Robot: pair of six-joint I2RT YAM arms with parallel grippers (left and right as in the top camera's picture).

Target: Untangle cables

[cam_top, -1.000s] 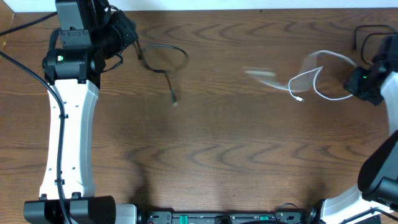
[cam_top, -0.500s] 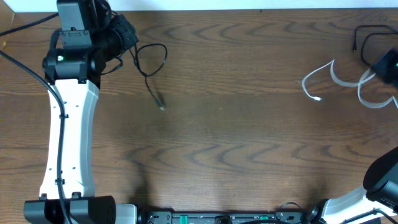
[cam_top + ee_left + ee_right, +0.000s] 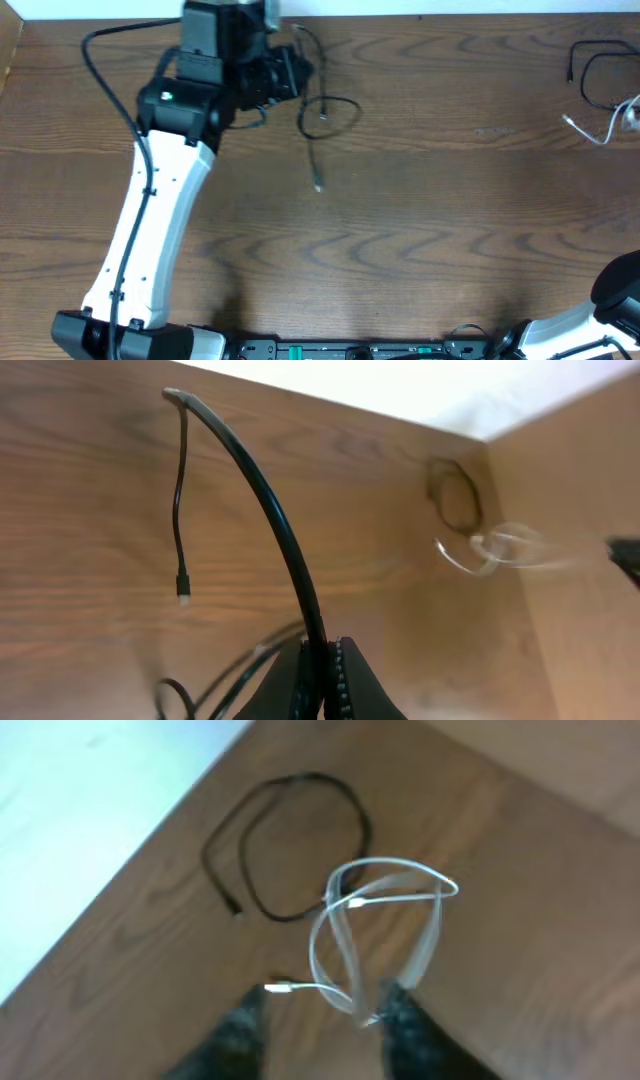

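Left claw [image 3: 322, 660] shut, right claw [image 3: 325, 1025] apart.

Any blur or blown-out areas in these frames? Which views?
Overhead: mostly sharp, evenly lit; white cable at the right edge slightly smeared. Left wrist: black cable crisp, white cable smeared, top strip washed out. Right wrist: soft throughout, white cable ghosted, top-left corner blown out.
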